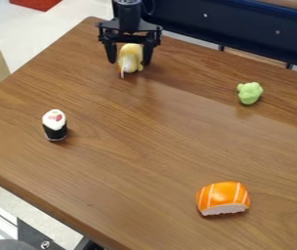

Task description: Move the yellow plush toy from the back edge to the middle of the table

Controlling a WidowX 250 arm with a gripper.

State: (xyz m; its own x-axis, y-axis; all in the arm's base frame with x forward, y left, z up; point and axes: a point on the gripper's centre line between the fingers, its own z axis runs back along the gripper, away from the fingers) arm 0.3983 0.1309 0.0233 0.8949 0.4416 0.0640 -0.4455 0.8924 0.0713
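the black claw [131, 57] hangs at the table's far end, with the rounded yellow toy [131, 58] between its 2 sides. i cannot tell whether it pinches the toy or stands spread around it. the toy's lower end reaches below the claw's tips; whether it touches the wooden table [131, 151] i cannot tell.

for a sound hold on this shape, i would keep the claw centred and upright, with both sides meeting the body squarely and evenly. pressure high on the curve could let it roll or slip out, so a grip low on the widest part seems best, gentle in case the piece is soft.

the toy is smooth and bulging, with a thin white edge and a touch of orange low on it. the sushi roll [55, 125] is a short upright piece, black-sided with a pale top. the green lump [249, 93] is knobbly and matte. the orange sushi piece [223, 198] is domed and glossy, with white stripes and a bumpy pale base. the table has brown wood grain and a soft sheen.
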